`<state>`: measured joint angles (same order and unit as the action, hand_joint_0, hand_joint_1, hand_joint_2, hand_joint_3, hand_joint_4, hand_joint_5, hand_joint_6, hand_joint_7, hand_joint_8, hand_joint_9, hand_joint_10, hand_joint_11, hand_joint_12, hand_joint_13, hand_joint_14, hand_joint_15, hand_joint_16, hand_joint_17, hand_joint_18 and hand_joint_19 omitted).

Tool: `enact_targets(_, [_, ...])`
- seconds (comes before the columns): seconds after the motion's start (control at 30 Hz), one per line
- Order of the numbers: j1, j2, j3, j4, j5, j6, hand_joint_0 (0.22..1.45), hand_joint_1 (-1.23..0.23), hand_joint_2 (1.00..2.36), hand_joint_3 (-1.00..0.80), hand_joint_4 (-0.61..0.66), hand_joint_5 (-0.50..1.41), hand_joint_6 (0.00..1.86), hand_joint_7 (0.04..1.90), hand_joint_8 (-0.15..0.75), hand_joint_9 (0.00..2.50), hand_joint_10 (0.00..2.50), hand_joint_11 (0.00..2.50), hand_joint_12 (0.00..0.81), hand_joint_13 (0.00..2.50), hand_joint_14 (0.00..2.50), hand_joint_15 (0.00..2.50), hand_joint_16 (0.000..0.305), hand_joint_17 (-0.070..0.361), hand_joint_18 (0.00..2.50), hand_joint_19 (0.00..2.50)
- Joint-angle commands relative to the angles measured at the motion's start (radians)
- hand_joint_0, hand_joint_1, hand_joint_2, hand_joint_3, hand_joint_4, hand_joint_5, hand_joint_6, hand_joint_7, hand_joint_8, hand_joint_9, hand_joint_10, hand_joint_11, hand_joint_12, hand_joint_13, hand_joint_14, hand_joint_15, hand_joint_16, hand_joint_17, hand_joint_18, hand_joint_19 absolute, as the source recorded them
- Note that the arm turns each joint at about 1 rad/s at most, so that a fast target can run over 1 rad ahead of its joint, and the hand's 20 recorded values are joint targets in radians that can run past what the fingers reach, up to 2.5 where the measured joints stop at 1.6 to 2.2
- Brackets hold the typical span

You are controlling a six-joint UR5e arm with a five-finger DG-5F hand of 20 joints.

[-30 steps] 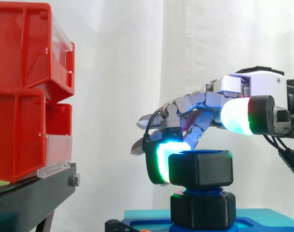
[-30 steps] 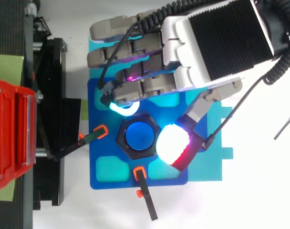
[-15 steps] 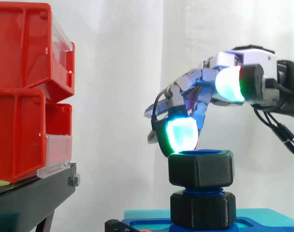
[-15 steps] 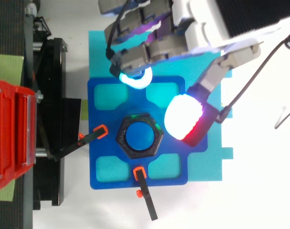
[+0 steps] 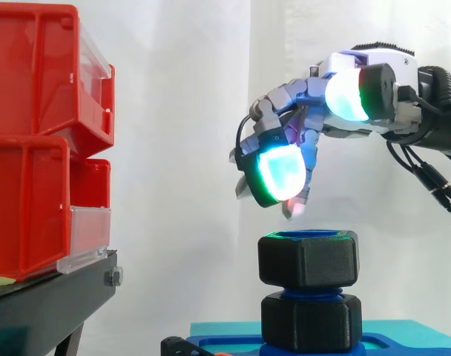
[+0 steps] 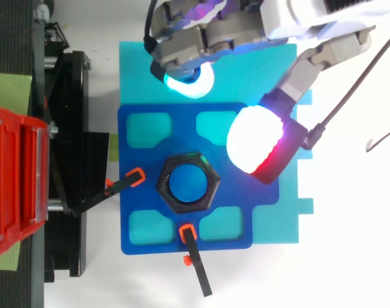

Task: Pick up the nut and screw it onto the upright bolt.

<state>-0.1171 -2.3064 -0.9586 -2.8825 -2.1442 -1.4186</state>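
A black hex nut point(image 5: 307, 258) sits on top of the upright blue bolt point(image 6: 187, 184), whose thread shows as a thin blue band above a second black hex piece point(image 5: 311, 321) at its foot. In the top view the nut point(image 6: 164, 186) rings the bolt's blue end. My hand point(image 5: 374, 104) hovers above and slightly left of the nut, clear of it. Its fingers point(image 5: 277, 174) hang loosely bent, with the thumb point(image 6: 256, 149) spread apart and nothing between them. Seen from above, the hand point(image 6: 246, 32) lies beyond the bolt, toward the upper right.
The bolt stands on a dark blue plate point(image 6: 137, 147) over a teal base point(image 6: 246, 70). Two black clamps with orange tips point(image 6: 121, 186) point(image 6: 194, 263) point at the nut. Red bins point(image 5: 33, 148) on a black stand point(image 5: 47, 304) are at the left.
The hand has let go of the nut and risen up and away from it, its fingers closing slightly. The nut stays on the bolt.
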Motion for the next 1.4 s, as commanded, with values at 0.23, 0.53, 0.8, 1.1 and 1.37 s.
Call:
enact_targets(0.23, [0.059,-0.008,-0.083,0.1,0.09,0.004,0.51,-0.08,1.0,-0.5,0.24,-0.07,0.5,0.82,0.231,0.98,0.0,0.0,0.247,0.61,0.0,0.0,0.029,0.066,0.35,0.08])
enact_targets(0.53, [0.088,-0.008,-0.131,0.166,0.109,0.033,0.51,-0.07,1.0,-0.5,0.23,-0.08,0.5,0.75,0.223,0.9,0.0,0.0,0.264,0.52,0.0,0.0,0.03,0.068,0.26,0.04])
enact_targets(0.8, [0.099,-0.008,-0.135,0.115,0.109,0.032,0.51,-0.04,1.0,-0.5,0.26,-0.06,0.5,0.91,0.24,0.9,0.0,0.0,0.27,0.51,0.0,0.0,0.031,0.069,0.24,0.04])
enact_targets(1.1, [0.111,-0.008,-0.135,0.101,0.11,0.03,0.51,-0.04,1.0,-0.5,0.24,-0.03,0.51,1.11,0.249,0.91,0.0,0.0,0.268,0.52,0.0,0.0,0.03,0.068,0.24,0.03])
enact_targets(1.37, [0.117,-0.008,-0.135,0.1,0.109,0.032,0.52,-0.06,1.0,-0.5,0.18,0.01,0.5,1.32,0.261,0.98,0.0,0.0,0.26,0.57,0.0,0.0,0.029,0.065,0.3,0.06])
